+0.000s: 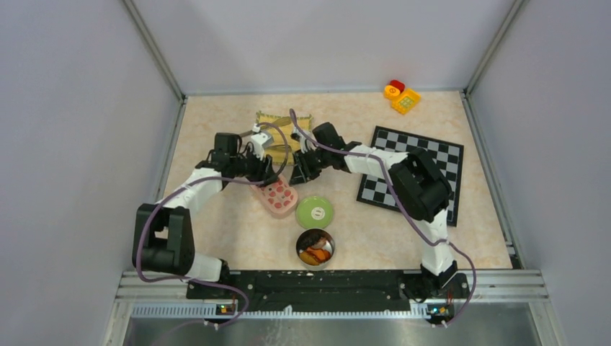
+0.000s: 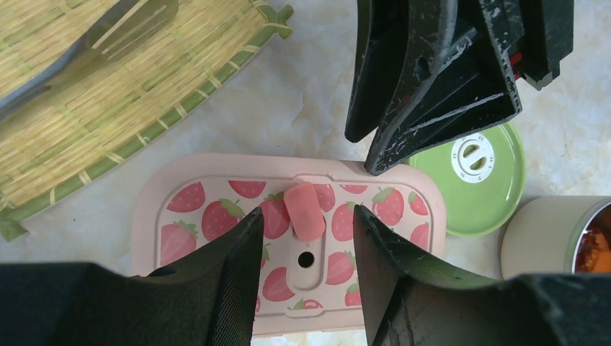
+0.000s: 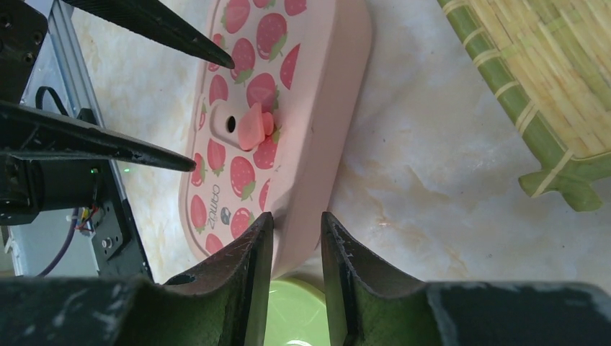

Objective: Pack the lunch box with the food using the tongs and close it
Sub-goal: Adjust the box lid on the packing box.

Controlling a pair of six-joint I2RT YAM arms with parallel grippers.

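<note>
The pink strawberry lunch box (image 1: 279,197) lies with its lid on, between the two grippers. Above the lid hangs my left gripper (image 2: 308,216), open, its fingers either side of the small pink vent tab (image 2: 305,210). My right gripper (image 3: 297,220) straddles the box's end wall (image 3: 317,108) and is still closing. The silver tongs (image 2: 86,43) lie on the bamboo mat (image 2: 144,94), held by neither gripper. Orange and brown food (image 1: 315,252) sits in a round tin (image 1: 302,261) near the front.
A green round lid (image 1: 315,213) lies between the lunch box and the tin. At the right lies a chessboard mat (image 1: 414,173), partly under the right arm. Red, yellow and orange toy blocks (image 1: 401,96) stand in the back right corner. Walls enclose the table.
</note>
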